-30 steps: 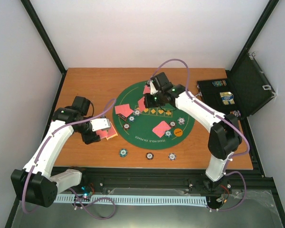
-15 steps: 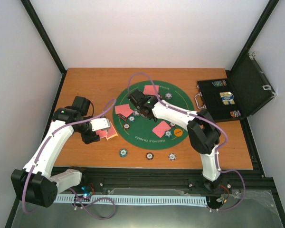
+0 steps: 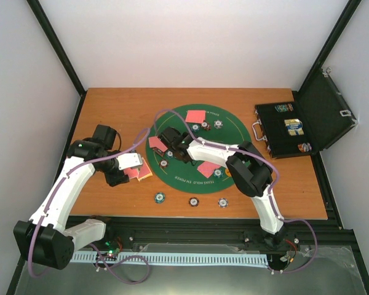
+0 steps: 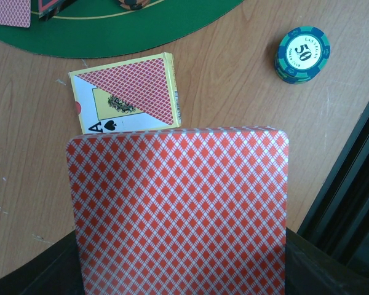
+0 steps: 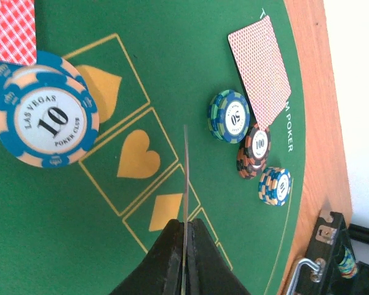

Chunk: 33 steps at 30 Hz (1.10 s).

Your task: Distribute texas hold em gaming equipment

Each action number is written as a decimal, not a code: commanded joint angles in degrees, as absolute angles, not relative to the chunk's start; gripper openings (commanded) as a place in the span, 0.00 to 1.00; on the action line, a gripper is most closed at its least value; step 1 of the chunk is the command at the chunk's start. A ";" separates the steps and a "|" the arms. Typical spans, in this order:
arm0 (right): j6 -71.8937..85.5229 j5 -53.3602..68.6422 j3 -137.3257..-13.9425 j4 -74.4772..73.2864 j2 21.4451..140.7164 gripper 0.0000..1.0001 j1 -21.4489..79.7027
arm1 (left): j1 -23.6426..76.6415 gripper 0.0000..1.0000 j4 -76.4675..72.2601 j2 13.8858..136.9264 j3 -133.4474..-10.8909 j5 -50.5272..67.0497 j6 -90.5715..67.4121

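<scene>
Plain white walls [image 3: 190, 43] framed by black posts [image 3: 56, 46] enclose an orange-brown wooden table [image 3: 123, 104].

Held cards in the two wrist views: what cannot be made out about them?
- Left wrist: the left deck shows only its back; face hidden, bottom cut off by the frame edge.
- Right wrist: the right card between the fingers is edge-on; neither side readable.

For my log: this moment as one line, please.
left fingers: apart, gripping red-backed deck by its sides | right fingers: shut on edge-on card, over green mat

Bright even light, soft shadows, wrist cams sharp
</scene>
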State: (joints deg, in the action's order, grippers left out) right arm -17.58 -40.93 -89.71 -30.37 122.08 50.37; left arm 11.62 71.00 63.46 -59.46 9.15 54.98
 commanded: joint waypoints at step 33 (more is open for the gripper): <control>22.22 2.43 -74.43 -27.83 101.20 0.74 40.78 | 11.43 0.01 72.56 62.24 -62.44 11.11 55.91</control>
